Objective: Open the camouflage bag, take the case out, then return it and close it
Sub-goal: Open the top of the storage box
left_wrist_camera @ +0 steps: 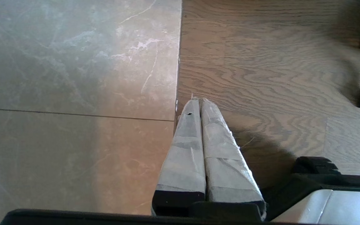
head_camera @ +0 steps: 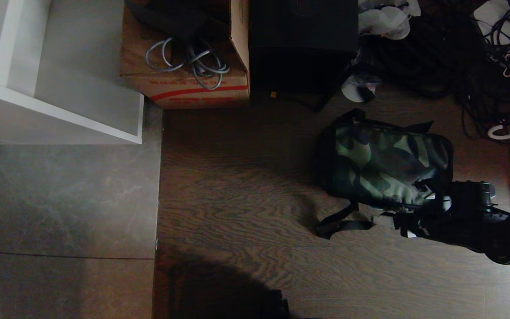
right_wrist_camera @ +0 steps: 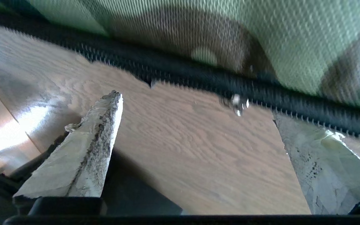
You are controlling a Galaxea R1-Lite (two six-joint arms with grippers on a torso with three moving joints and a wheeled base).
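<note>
The camouflage bag (head_camera: 383, 161) lies on the wooden floor at the right, its green-and-dark top panel facing up and its lid down. My right gripper (head_camera: 419, 215) is at the bag's near right corner, open. In the right wrist view its taped fingers (right_wrist_camera: 105, 125) stand wide apart with nothing between them, the gripper (right_wrist_camera: 198, 109) just short of the black zipper band (right_wrist_camera: 180, 73). A small metal zipper pull (right_wrist_camera: 237, 103) hangs between the fingers' line and the camouflage fabric (right_wrist_camera: 261, 28). The case is hidden. My left gripper (left_wrist_camera: 198, 101) hangs shut over the floor seam, away from the bag.
A black strap (head_camera: 343, 221) trails from the bag over the floor. Behind it stand a plain black box (head_camera: 301, 44) and a cardboard box (head_camera: 184, 84) with grey cables. Tangled dark cables (head_camera: 494, 66) fill the far right. A white cabinet (head_camera: 60, 106) stands at left over grey tiles (head_camera: 60, 199).
</note>
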